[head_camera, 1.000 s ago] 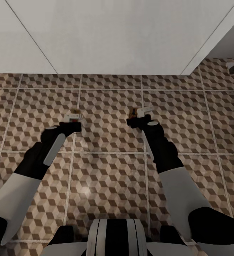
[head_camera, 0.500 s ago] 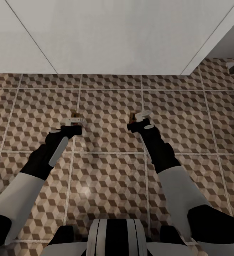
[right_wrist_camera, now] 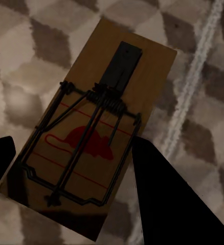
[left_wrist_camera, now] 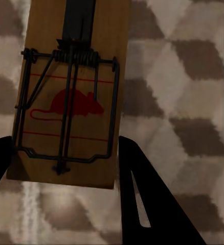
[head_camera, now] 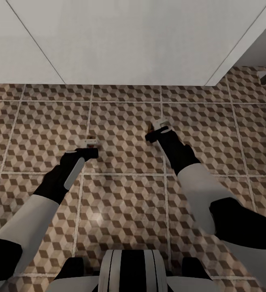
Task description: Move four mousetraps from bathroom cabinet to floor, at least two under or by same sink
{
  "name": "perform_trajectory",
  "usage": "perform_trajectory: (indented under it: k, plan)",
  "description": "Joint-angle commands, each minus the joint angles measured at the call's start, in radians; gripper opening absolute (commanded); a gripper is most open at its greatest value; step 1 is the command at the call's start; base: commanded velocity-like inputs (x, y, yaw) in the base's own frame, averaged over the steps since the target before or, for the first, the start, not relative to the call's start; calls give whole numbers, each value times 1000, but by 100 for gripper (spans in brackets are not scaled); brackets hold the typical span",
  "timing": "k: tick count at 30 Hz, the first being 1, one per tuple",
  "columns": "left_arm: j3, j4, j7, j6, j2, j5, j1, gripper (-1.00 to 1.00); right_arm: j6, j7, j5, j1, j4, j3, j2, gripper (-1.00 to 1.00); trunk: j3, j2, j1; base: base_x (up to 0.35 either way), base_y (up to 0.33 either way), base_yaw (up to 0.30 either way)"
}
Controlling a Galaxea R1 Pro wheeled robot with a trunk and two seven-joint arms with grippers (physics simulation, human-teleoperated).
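- Brown, beige and white cube-patterned bathroom floor (head_camera: 124, 202) spans the head view; a white panel (head_camera: 128, 40) closes off the far edge.
- Left gripper (head_camera: 90, 143) is lowered close to the tiles, next to a grout line.
- Left wrist view: one mousetrap (left_wrist_camera: 73, 92), a brown wooden board with dark wire spring and red mouse mark, is held above the tile pattern. The dark fingers (left_wrist_camera: 153, 204) stand on either side of its near end, closed to the board's width. Jaws parted; they hold the board by its edges.
- In the head view this left mousetrap (head_camera: 91, 138) shows as a small brown sliver just beyond the gripper tip.
- Right gripper (head_camera: 157, 129) is also low over the floor, its arm reaching forward.
- Right wrist view: a second mousetrap (right_wrist_camera: 99, 138) appears angled beside a pale grout line, its near end between the two dark fingers (right_wrist_camera: 168, 199). Jaws apart, straddling the board; whether they touch it cannot be told.
- The two traps are well apart from each other.
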Motion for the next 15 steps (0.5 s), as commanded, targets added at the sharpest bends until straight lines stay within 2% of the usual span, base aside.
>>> perform_trajectory:
  k: [1, 6, 8, 11, 15]
  plan:
    - [-4, 11, 10, 11, -7, 2, -13, -100, 2, -1, 3, -6, 8, 1, 0, -100, -1, 0, 0, 0, 0, 0]
    - [-3, 65, 11, 35, -33, -25, -66, -100, -4, -13, 2, -15, 21, 1, 0, -100, -1, 0, 0, 0, 0, 0]
    - [-3, 78, 12, 40, -41, -45, -79, -100, -6, -15, 2, -16, 25, 1, 0, -100, -1, 0, 0, 0, 0, 0]
    - [-3, 86, 12, 42, -45, -70, -86, -100, -8, -16, 1, -17, 42, 1, 0, -100, -1, 0, 0, 0, 0, 0]
    - [-2, 92, 12, 49, -48, -82, -100, -100, -31, -16, 1, -17, 77, 1, 0, -100, -1, 0, 0, 0, 0, 0]
